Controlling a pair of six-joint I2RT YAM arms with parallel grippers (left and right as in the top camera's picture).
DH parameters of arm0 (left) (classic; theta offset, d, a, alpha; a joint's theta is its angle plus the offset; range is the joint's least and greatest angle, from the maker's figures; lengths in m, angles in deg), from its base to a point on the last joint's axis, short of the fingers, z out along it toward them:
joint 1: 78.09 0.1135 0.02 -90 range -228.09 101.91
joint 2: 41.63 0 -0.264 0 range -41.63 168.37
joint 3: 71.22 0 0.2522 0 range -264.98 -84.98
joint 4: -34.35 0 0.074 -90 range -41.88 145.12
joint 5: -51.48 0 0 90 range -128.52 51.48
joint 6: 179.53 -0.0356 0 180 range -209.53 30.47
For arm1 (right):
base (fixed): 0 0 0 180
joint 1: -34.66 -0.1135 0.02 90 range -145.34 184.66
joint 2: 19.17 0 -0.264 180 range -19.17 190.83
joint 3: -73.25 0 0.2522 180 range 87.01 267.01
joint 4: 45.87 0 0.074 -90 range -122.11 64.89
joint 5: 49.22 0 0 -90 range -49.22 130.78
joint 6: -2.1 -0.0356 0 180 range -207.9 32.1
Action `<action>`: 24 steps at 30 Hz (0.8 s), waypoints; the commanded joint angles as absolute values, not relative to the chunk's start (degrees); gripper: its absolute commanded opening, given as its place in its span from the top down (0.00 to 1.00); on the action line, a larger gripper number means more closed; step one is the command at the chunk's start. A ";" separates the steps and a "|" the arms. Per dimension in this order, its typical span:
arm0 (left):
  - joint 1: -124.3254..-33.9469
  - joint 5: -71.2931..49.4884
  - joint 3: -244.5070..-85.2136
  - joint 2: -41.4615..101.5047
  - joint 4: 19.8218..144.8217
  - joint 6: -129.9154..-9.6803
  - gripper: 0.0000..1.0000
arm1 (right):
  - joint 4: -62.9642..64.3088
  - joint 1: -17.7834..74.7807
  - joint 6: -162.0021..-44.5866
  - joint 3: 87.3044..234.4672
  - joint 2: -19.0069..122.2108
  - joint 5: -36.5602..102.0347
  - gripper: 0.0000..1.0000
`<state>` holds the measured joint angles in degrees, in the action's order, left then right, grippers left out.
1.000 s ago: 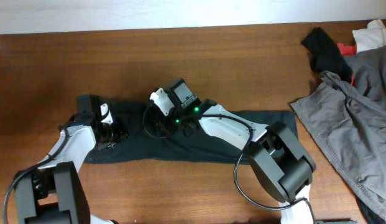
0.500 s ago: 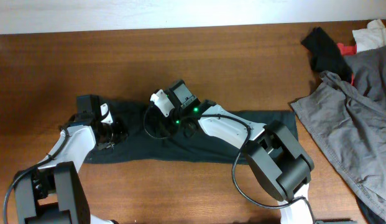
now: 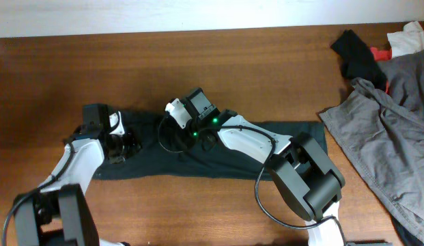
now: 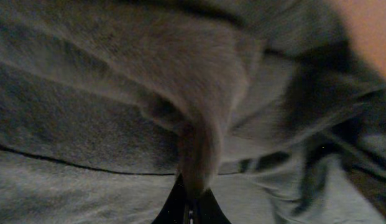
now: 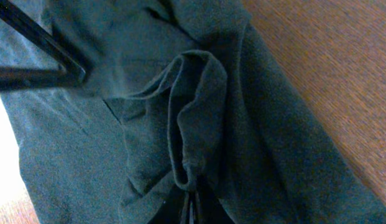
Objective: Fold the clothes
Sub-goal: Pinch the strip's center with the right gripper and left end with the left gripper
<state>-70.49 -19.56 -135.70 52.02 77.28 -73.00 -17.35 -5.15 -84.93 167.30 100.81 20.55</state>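
Clothes (image 3: 164,162) lying as dark band on table (image 3: 198,61); left tool (image 4: 190,210) clenched on raised fold, right tool (image 5: 191,210) pinching another fold.

The 2 arms are bent low over the near half of the table (image 3: 232,61). The left arm (image 3: 78,160) comes up from the near-left corner, its wrist turned toward the right edge. The left gripper (image 4: 189,210) points down, its 2 fingers closed together, pinching a raised fold of the clothes (image 4: 199,143). The right arm (image 3: 249,140) stretches from the near edge toward the left edge, a green light lit at its wrist. The right gripper (image 5: 191,208) likewise has its 2 fingers clamped on a fold.
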 commanded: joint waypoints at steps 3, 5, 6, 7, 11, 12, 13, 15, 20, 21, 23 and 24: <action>-68.83 -18.31 -138.17 45.68 77.41 -72.80 0.99 | -15.91 -5.41 -85.02 166.78 99.74 19.31 0.95; -68.07 -18.31 -138.17 44.22 77.74 -72.80 0.99 | -14.05 -5.43 -85.04 166.78 99.13 19.33 0.95; -67.72 -18.33 -138.17 43.71 77.92 -72.80 0.99 | -13.04 -5.46 -85.35 166.78 99.04 19.35 0.95; -67.34 -18.31 -138.17 43.23 77.98 -72.80 0.99 | -11.93 -5.46 -85.44 166.78 99.04 19.13 0.95; -65.31 -18.29 -138.17 41.66 78.33 -72.21 0.99 | -8.04 -5.46 -85.42 166.78 98.98 14.13 0.96; -64.83 -18.29 -138.17 41.35 78.40 -72.21 0.99 | -7.69 -5.43 -85.42 166.78 98.80 12.25 0.96; -64.35 -18.31 -138.17 41.05 78.57 -72.21 0.99 | -7.47 -5.41 -85.42 166.78 98.71 10.56 0.95; -63.67 -18.25 -138.17 40.66 78.81 -72.19 0.99 | -7.19 -5.41 -85.42 166.78 98.32 7.57 0.95; -63.67 -18.14 -138.17 40.52 82.16 -72.19 0.99 | -4.61 -5.46 -85.94 166.78 97.14 5.34 0.94; -63.67 -18.12 -138.17 40.52 83.21 -72.17 0.99 | -3.88 -5.46 -86.44 166.78 96.97 5.34 0.94; -63.65 -18.14 -138.17 40.52 84.91 -72.15 1.00 | -2.46 -5.46 -86.51 166.80 96.75 4.66 0.94; -63.65 -18.14 -138.17 40.50 85.76 -71.89 1.00 | -1.81 -5.46 -86.51 166.80 96.66 3.74 0.94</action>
